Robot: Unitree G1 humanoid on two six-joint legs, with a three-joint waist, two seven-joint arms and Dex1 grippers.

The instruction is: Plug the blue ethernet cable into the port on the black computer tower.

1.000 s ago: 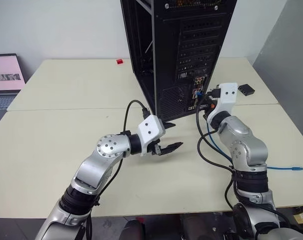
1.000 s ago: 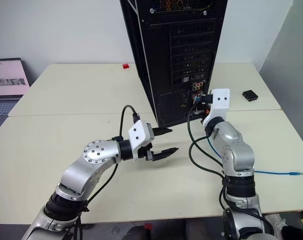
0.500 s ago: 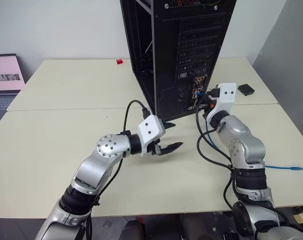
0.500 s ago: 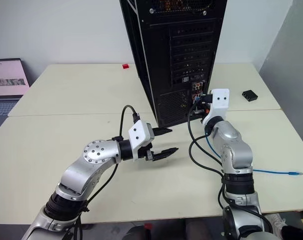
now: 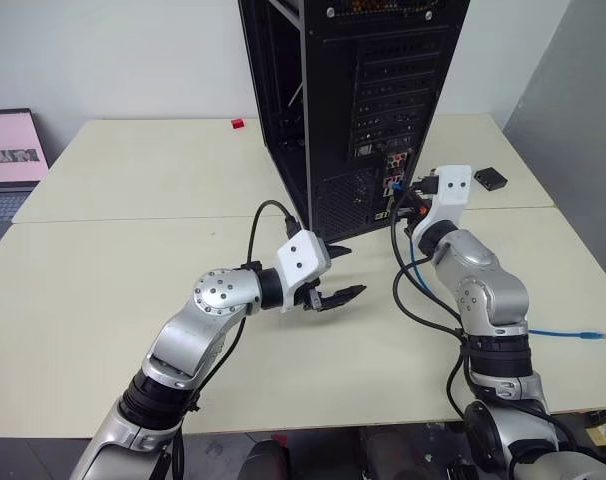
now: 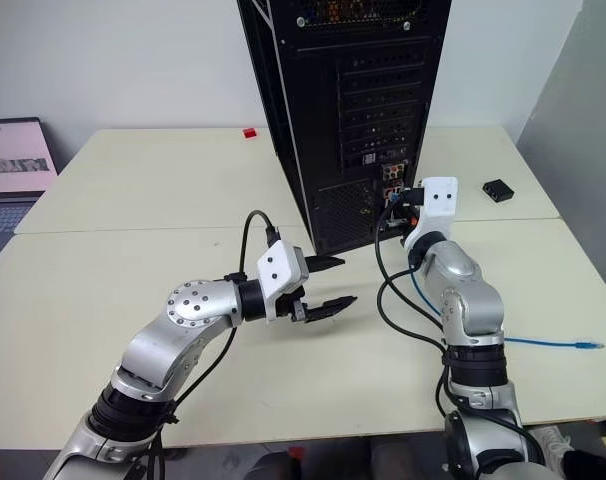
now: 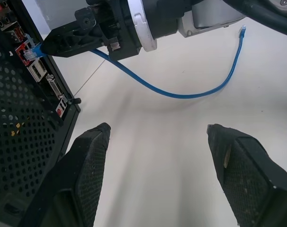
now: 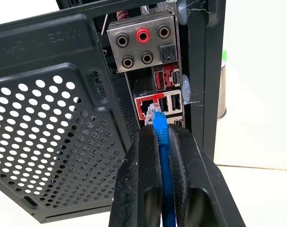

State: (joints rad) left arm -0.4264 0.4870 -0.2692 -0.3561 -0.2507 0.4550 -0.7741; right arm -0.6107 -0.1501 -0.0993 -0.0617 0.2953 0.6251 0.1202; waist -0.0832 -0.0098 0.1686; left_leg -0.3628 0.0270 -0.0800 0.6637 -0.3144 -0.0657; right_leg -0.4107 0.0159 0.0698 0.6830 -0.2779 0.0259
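Note:
The black computer tower stands upright at the back middle of the table, its rear panel facing me. My right gripper is shut on the blue ethernet cable just behind its clear plug. The plug's tip is at the mouth of the red-rimmed port; I cannot tell how far in it sits. From the gripper the cable loops over the table, and its free end lies at the right edge. In front of the tower my left gripper hovers open and holds nothing.
A laptop sits at the far left edge. A small red block lies to the left of the tower and a small flat black box to its right. Thick black robot cables hang beside my right arm.

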